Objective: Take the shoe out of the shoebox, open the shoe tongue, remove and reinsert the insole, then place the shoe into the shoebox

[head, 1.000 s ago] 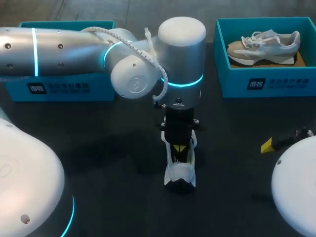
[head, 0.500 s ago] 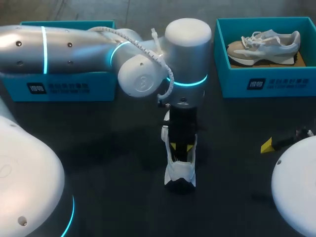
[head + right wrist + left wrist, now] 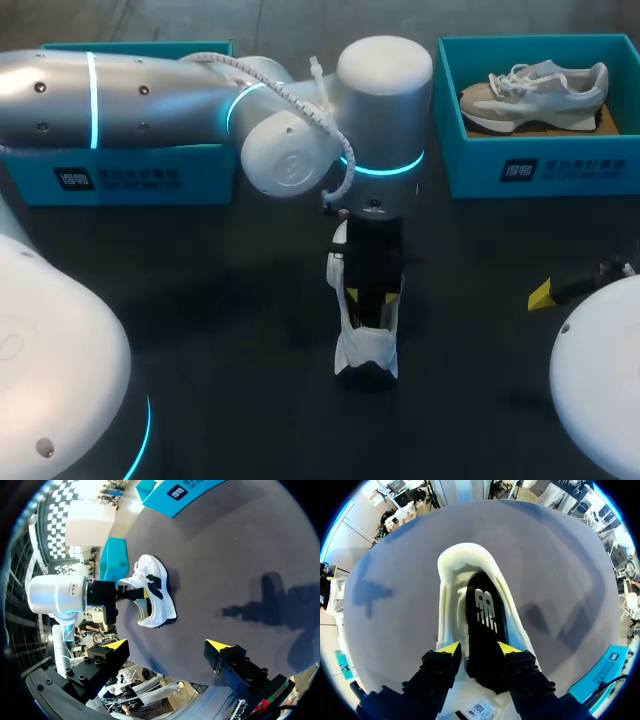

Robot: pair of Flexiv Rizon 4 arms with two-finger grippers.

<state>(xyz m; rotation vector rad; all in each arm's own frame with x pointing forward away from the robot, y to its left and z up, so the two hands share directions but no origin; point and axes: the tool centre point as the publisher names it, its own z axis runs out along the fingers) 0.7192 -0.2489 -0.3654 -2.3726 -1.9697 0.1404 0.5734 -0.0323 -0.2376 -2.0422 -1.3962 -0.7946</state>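
A white shoe stands on the dark table, its heel toward the near edge. My left arm reaches to the middle and its gripper points down into the shoe's mouth. In the left wrist view the gripper is open, with the black insole lying inside the shoe between and ahead of its fingers. My right gripper hangs open and empty at the table's right side, away from the shoe. A second shoe lies in the teal shoebox at the back right.
Another teal box stands at the back left, partly behind my left arm. One yellow fingertip of the right gripper shows near the right edge. Dark bare table lies around the shoe.
My left gripper's fingers have spread apart from shut. The left wrist has shifted slightly right over the shoe. The right arm and the shoe stay put.
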